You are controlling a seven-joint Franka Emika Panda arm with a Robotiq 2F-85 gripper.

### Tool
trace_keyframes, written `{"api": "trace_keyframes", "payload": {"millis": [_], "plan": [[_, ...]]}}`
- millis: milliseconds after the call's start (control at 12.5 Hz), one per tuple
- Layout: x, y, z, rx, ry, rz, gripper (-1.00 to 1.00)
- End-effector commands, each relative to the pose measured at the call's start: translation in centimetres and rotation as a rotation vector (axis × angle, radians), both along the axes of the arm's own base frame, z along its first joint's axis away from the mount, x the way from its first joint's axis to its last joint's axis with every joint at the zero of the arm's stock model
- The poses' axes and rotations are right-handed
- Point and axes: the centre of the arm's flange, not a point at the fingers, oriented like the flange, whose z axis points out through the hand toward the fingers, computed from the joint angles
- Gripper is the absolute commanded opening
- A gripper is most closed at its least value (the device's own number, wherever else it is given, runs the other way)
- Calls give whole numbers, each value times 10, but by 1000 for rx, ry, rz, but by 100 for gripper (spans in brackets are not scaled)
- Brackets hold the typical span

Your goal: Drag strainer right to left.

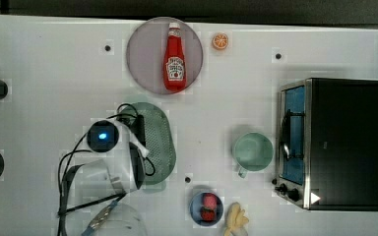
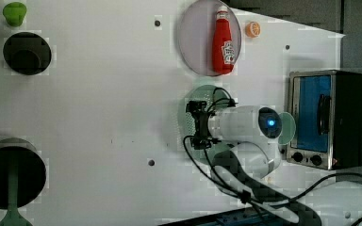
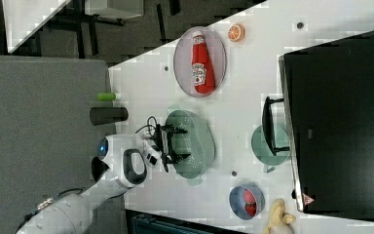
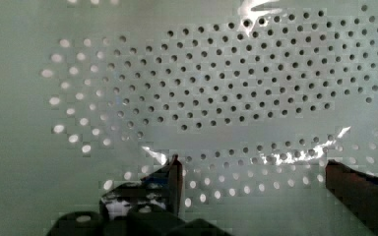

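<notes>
While hanging with jaws spread wide, gripper sat directly over pale mint-green oval perforated plastic strainer on white worktop. Perforated bowl immediately beneath; long axis ran parallel to the line between the fingertips, nothing clamped.
</notes>
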Motion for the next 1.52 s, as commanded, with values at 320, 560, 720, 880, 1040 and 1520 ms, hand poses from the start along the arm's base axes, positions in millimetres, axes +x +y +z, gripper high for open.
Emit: {"api": "trace_keyframes", "payload": {"millis": [320, 560, 720, 880, 1040, 1520], "plan": [[7, 62, 10, 20, 0, -51, 100], [8, 88, 9, 26, -11, -60, 100], [8, 105, 8, 29, -13, -68, 100], [9, 120, 7, 36, -20, -56, 100], [9, 135, 7, 38, -19, -56, 100], [11, 178, 6, 53, -28, -65, 100]]}}
